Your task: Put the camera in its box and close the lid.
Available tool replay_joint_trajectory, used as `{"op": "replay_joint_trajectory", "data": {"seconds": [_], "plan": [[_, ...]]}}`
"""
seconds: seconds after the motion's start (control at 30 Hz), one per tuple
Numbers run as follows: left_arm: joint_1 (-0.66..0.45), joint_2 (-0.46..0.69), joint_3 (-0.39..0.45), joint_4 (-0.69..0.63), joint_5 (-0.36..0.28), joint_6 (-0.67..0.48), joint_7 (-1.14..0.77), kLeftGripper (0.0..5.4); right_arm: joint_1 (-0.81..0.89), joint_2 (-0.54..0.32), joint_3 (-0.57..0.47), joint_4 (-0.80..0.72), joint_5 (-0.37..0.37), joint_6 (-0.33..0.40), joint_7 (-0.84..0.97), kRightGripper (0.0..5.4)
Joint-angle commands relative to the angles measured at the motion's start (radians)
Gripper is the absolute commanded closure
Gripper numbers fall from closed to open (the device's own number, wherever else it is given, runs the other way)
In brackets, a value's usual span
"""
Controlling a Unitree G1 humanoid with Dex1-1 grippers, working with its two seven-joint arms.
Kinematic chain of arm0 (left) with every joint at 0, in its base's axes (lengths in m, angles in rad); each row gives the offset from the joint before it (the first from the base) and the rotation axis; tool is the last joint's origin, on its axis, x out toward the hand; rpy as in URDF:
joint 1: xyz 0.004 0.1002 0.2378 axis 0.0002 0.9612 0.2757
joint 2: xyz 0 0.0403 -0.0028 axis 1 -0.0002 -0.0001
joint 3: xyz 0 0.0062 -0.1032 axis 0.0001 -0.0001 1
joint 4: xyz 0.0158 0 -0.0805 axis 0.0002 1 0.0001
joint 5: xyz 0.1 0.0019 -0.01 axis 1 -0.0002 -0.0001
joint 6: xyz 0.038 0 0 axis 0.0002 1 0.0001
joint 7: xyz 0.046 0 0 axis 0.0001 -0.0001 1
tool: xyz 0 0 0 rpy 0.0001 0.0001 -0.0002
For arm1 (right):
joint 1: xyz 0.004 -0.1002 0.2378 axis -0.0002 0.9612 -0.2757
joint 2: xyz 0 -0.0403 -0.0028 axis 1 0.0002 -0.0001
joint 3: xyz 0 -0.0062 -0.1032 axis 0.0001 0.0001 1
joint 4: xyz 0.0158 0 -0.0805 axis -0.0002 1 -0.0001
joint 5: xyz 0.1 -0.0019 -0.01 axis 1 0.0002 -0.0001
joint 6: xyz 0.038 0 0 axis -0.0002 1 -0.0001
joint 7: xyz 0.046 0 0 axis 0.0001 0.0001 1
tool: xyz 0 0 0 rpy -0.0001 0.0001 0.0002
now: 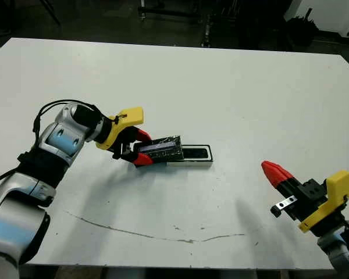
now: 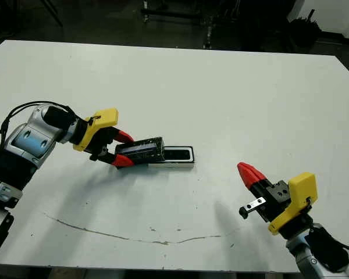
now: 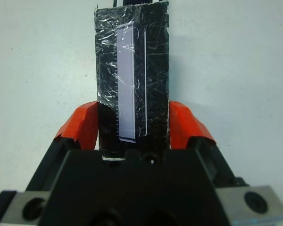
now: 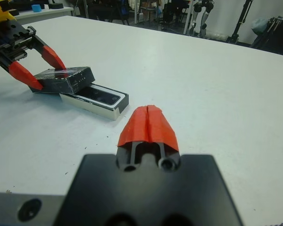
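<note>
Left pincer (image 1: 141, 147) pinching lid (image 1: 164, 149), tilted over box (image 1: 189, 156) end; camera (image 4: 103, 96) lies inside box. Slide lid square along box before lowering. Right pincer (image 4: 148, 123) pressed together, well apart.

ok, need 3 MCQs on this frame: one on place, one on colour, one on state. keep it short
1. Where does the lid sit?
A. flat on the table
B. tilted over the box's left end
C. in the right pincer

2. What colour are the pincer fingertips?
A. red
B. blue
C. green

3. What state is the right pincer in?
A. open
B. shut, empty
C. shut on the camera

Key: B, since the left pincer holds the lid slanted, partly covering the box; A, since the tips show red in every view; B, since its fingers meet with nothing between them.
</note>
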Motion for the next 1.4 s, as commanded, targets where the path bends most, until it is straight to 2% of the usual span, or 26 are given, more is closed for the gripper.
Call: {"op": "replay_joint_trajectory", "data": {"seconds": [0.03,0.37,0.87,1.03,1.4], "plan": [[0.044,-0.015,-0.021,-0.009,0.014,0.034,0.013,2.25,0.004,-0.005,0.0,0.005,-0.007,-0.005,-0.005,5.4],[0.051,-0.055,-0.052,0.029,0.03,0.033,0.018,2.25,0.001,-0.005,-0.009,0.008,0.005,0.006,-0.004,5.4],[0.057,-0.106,-0.093,-0.03,0.046,0.074,0.055,2.25,0.002,-0.009,-0.013,0.007,0.007,0.004,-0.01,5.4],[0.051,-0.127,-0.103,-0.051,0.044,0.148,0.067,2.25,0.003,-0.007,-0.013,0.009,0.009,-0.001,-0.007,5.4],[0.05,-0.192,-0.127,-0.075,0.058,0.236,0.151,2.25,0.014,-0.001,-0.014,0.005,0.009,-0.007,-0.01,5.4]]}}
